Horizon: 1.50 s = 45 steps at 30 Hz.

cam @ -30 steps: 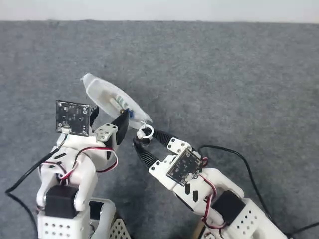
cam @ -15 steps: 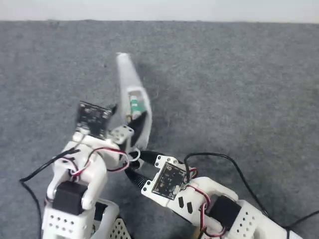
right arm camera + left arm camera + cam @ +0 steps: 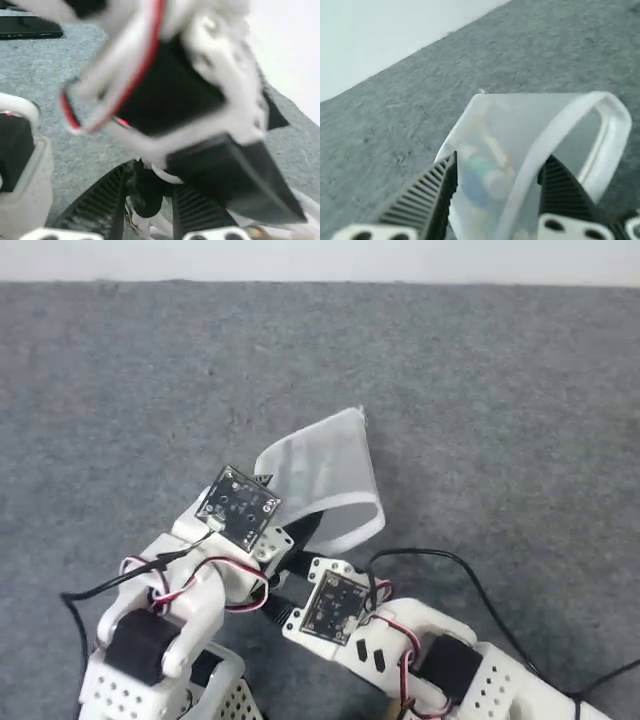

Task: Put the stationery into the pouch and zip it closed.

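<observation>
Pouch is up off the grey table, soft and see-through, with stationery inside. The left hand has the pouch between its two open black fingers. Just beside it, the right hand is pressed on a dark zipper pull by a white ring.

The pouch is near the middle of the bench, with stationery inside it. Its near end is between the jaws of the left gripper, at its 7 o'clock. The right gripper is at the pouch's 6 o'clock, just beside the left gripper, with the zip pull between its jaws.
</observation>
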Each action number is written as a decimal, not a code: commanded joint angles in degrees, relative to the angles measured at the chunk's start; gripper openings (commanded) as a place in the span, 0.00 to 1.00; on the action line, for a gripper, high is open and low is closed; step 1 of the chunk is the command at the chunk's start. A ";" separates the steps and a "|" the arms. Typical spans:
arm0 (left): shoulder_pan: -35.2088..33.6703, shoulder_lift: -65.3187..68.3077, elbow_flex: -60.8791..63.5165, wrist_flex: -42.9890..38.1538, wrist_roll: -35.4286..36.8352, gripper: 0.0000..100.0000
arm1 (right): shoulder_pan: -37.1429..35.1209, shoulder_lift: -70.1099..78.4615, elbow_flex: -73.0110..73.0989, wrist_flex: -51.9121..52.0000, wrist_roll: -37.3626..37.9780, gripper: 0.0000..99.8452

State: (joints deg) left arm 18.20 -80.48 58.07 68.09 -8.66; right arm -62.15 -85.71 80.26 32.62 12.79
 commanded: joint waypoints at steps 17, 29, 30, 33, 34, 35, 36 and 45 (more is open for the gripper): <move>-9.14 -1.05 -9.63 3.96 4.57 0.25 | 17.27 -1.63 -12.92 7.34 0.53 0.01; -8.62 -0.97 -9.27 7.74 -0.18 0.30 | 20.35 -1.63 -17.41 12.53 1.05 0.01; -8.62 -0.97 -8.40 6.95 -0.97 0.30 | 20.44 -1.63 -18.90 14.37 1.05 0.01; -8.62 -0.97 -4.70 2.90 -2.02 0.30 | 20.53 -1.63 -21.98 18.68 2.20 0.01; -8.62 -0.97 -3.56 1.76 -2.02 0.30 | 20.44 -1.63 -22.07 19.12 3.34 0.01; -8.53 -0.97 -2.68 0.97 -2.55 0.30 | 20.44 -1.63 -22.07 19.12 4.40 0.01; -8.18 -0.97 -2.07 0.44 -3.16 0.30 | 20.44 -1.63 -22.07 19.12 4.92 0.01; -0.97 -0.97 -0.40 1.05 -4.92 0.30 | 20.18 -1.63 -22.07 19.03 4.92 0.01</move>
State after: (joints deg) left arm 15.65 -81.10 58.33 70.81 -13.23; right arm -42.64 -85.80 62.68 51.60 16.75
